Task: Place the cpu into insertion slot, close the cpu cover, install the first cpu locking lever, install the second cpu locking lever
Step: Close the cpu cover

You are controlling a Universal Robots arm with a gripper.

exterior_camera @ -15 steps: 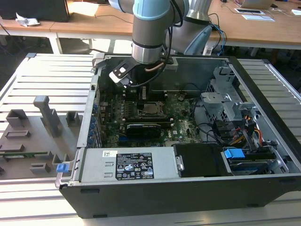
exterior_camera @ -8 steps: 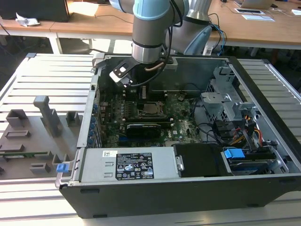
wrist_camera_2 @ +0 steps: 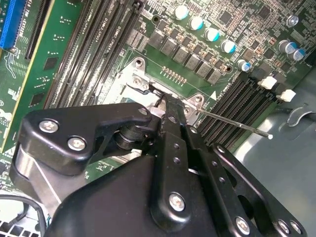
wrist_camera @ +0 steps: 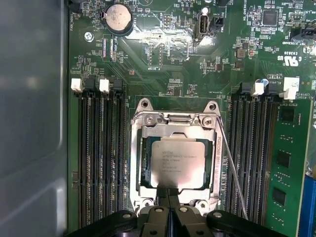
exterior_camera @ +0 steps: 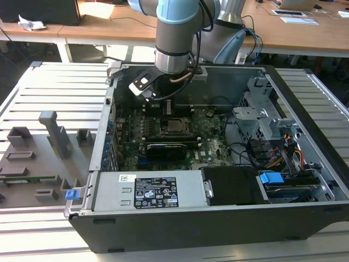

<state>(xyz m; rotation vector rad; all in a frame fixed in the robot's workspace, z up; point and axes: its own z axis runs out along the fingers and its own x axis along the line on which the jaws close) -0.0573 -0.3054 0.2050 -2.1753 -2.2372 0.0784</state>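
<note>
The cpu [wrist_camera: 177, 160] lies flat in the insertion slot [wrist_camera: 143, 163], its silver top showing; in the exterior view the cpu [exterior_camera: 175, 125] sits mid-board. The cpu cover [wrist_camera: 173, 120] is down, its silver frame around the chip. A thin wire locking lever [wrist_camera: 232, 170] slants away from one side of the socket, and its free end [wrist_camera_2: 269, 135] hangs over the memory slots. My gripper [wrist_camera: 169, 191] is shut with nothing between the fingers. Its tips sit at the socket's edge, in both wrist views [wrist_camera_2: 165, 101] and, in the exterior view, just behind the socket [exterior_camera: 169, 108].
Long black memory slots [wrist_camera: 101, 158] flank the socket on both sides. A black card [exterior_camera: 166, 148] lies in front of the socket. The case walls [exterior_camera: 305, 109], power supply [exterior_camera: 147, 191], drive cage [exterior_camera: 262, 117] and cables [exterior_camera: 272, 153] close in. A grey fixture tray [exterior_camera: 32, 158] stands outside on the exterior view's left.
</note>
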